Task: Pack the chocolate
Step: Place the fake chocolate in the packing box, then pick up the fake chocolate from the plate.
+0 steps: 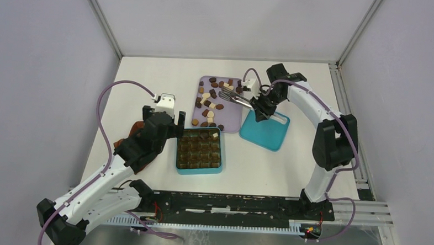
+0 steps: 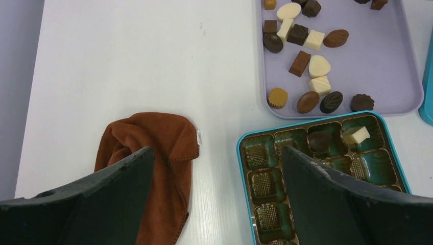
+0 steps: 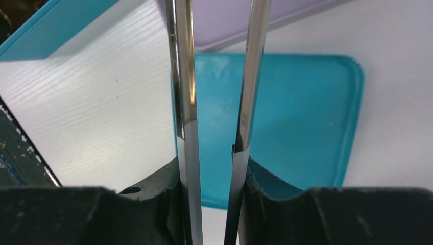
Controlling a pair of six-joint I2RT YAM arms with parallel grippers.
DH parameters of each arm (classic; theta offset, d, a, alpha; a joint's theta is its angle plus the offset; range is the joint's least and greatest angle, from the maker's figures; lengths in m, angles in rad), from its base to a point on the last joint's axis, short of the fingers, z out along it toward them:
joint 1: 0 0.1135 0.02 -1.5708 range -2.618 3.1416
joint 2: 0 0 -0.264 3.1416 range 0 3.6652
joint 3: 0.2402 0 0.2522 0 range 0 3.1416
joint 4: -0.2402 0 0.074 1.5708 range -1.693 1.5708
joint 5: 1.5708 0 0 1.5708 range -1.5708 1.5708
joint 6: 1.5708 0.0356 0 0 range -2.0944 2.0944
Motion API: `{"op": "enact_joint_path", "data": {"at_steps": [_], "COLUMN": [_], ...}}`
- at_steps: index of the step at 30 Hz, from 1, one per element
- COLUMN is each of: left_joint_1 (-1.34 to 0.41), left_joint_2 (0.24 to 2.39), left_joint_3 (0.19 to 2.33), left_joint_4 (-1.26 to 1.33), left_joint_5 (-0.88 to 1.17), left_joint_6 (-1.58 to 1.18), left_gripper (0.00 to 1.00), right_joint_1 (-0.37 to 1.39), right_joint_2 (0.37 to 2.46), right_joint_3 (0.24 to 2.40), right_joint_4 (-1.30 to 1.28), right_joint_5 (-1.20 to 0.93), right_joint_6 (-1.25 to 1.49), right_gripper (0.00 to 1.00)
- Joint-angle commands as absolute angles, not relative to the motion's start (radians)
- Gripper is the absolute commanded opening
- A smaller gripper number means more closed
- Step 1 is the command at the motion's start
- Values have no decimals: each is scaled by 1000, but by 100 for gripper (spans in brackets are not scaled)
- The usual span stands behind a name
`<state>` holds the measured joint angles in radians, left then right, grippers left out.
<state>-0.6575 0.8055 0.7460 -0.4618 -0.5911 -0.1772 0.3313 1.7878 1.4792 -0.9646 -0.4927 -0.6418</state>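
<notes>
The chocolate lies as several brown, dark and white pieces on a lilac tray. The teal box with a gridded insert stands just in front of the tray. A dark piece and a white piece sit in its far cells. My right gripper is shut on metal tongs, whose tips reach over the tray among the pieces. The tong arms run up between my right gripper. My left gripper stands open above the box's left rim.
A reddish-brown cloth lies crumpled left of the box, under my left finger. The teal lid lies flat right of the tray, beneath the right gripper. White walls and metal rails bound the table.
</notes>
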Motion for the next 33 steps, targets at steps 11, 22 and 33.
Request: {"op": "enact_joint_path", "data": {"at_steps": [11, 22, 33], "left_joint_1": [-654, -653, -652], "left_joint_2": [788, 768, 794], "left_joint_3": [747, 746, 747], "left_joint_4": [-425, -424, -420], "left_joint_5": [-567, -568, -563], "left_joint_6": [-142, -139, -130], "left_gripper": [98, 98, 98], "right_joint_1": [338, 341, 365], "right_joint_2": [2038, 2134, 2183], "right_joint_3": [1695, 1735, 1756], "right_joint_4": [-1005, -1024, -1034], "right_joint_5": [-360, -357, -386], "right_joint_6": [-631, -632, -641], "right_gripper": [37, 39, 44]}}
